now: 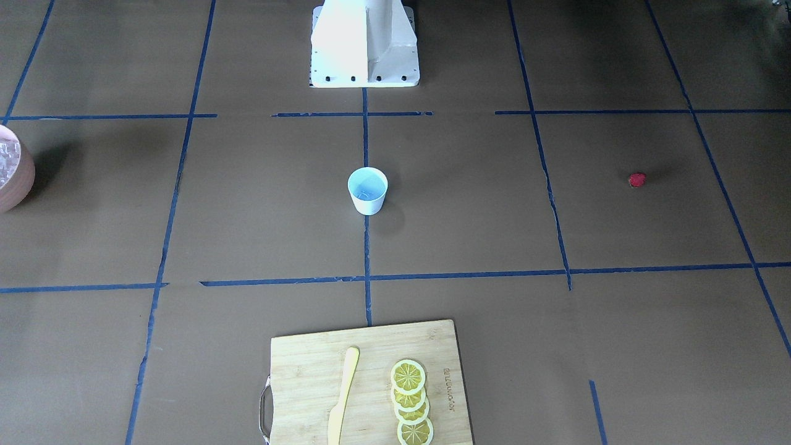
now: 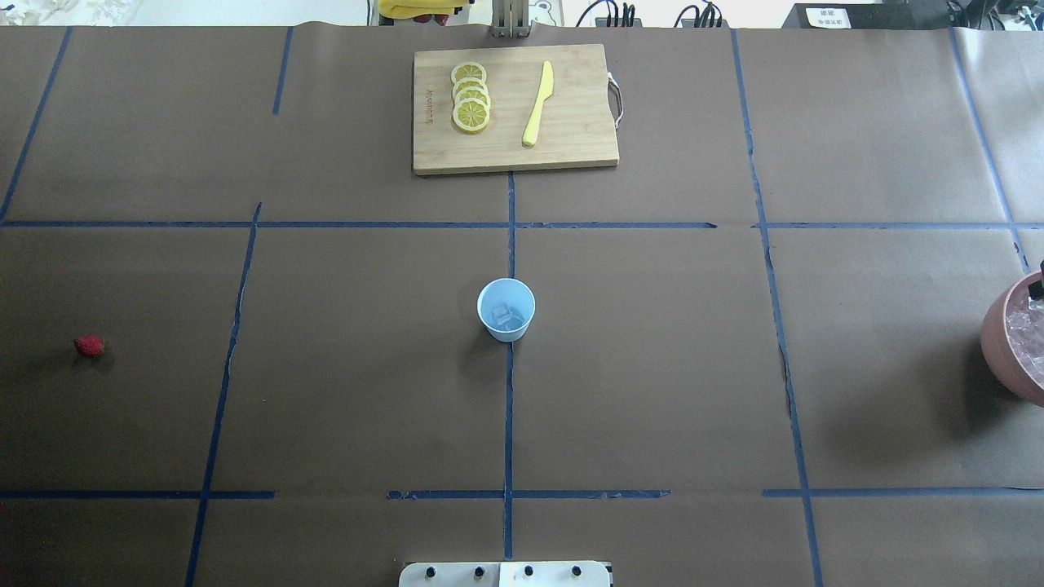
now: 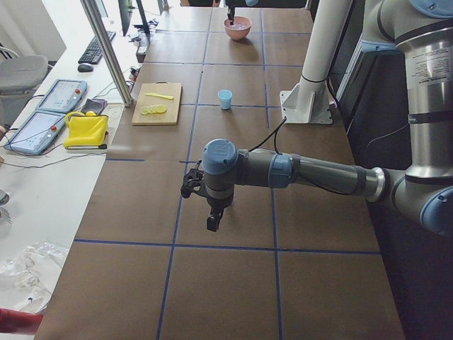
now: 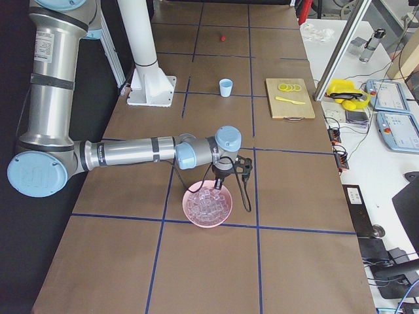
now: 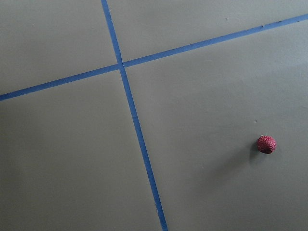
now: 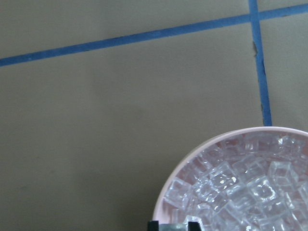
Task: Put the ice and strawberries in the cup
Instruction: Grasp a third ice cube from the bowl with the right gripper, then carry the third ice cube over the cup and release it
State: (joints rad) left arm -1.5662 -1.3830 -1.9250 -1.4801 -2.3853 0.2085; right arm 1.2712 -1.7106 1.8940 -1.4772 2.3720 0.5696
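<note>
front view: cup (image 1: 368, 190) stands mid-counter (image 1: 494, 216), strawberry (image 1: 637, 180) far to one side, bowl (image 1: 15, 176) far to the other. overhead: some ice (image 2: 507, 316) already lies in the cup. left side view: left fingers (image 3: 212, 221) hang over bare counter; their gap i can't tell. right side view: right fingers (image 4: 217, 182) dip at the bowl's far rim; open or holding, can't tell. left wrist: strawberry lies loose, ungrasped. right wrist: cubes heaped in the bowl. looks like ice-fetching; next, pinch one cube and carry it to the cup.
</note>
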